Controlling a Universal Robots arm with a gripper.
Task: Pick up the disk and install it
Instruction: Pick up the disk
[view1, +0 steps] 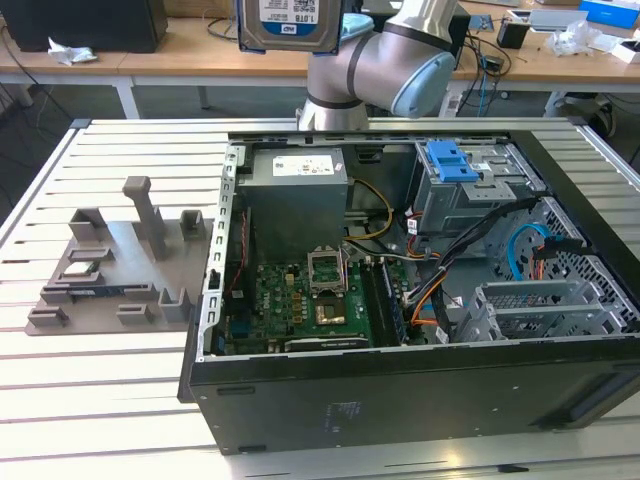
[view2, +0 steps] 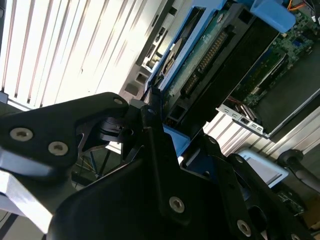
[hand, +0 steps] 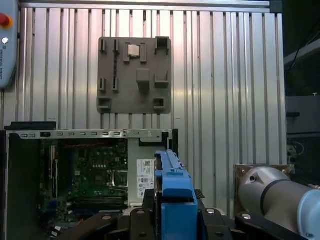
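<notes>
Disk (view1: 290, 22): I see a white-and-blue label on its face in the exterior view, with dark print too small for me to make out.
Power supply (view1: 296, 200): a white sticker (view1: 305, 166) with fine dark print that I cannot read.
Grey pendant (hand: 6, 45): sideways dark lettering in the first wrist view.
Computer case (view1: 420, 395): a small pale mark on its black side, which I cannot read.

Bright and even in the exterior view, lit from above. Only soft, shallow shadows around the grey fixture (view1: 120, 262) on the worktop (view1: 100, 400), and deeper shade inside the computer case (view1: 400, 395). Blown out to white glare along the worktop slats in the second wrist view, with the disk (view2: 205, 55) dim against it. Streaked with pale reflections down the slats in the first wrist view.
</notes>
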